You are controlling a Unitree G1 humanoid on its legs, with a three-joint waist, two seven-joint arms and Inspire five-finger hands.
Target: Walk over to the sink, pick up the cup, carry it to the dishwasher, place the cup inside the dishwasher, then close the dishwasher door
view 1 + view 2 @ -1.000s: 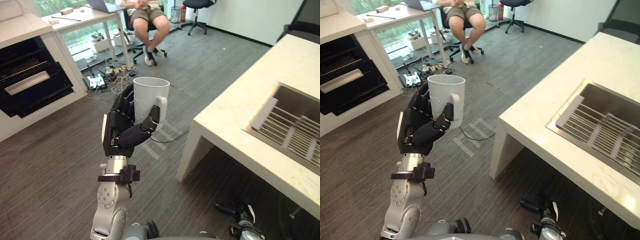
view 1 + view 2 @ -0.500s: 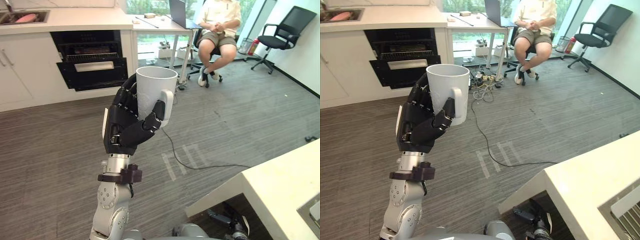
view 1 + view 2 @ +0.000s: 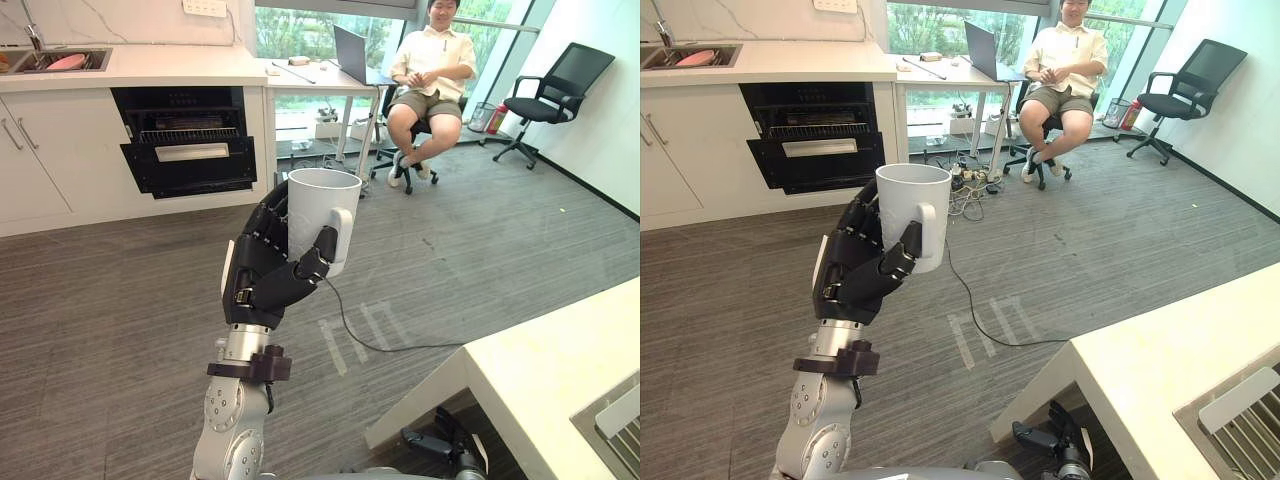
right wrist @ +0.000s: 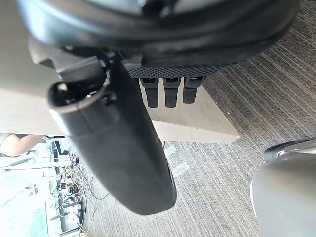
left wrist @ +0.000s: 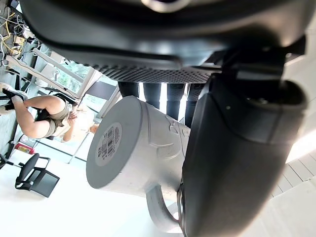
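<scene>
The white cup (image 3: 322, 212) is being gripped upright by the left hand (image 3: 258, 282), fingers wrapped round its body, thumb against the handle, up above the floor. The right hand (image 4: 121, 148) is being carried loose and empty.

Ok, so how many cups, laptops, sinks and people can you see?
Cups: 1, the white cup held in the left hand
Laptops: 1, the laptop on the desk
Sinks: 2, the far sink and the near sink
People: 1, the person sitting on a chair
Total: 5
</scene>
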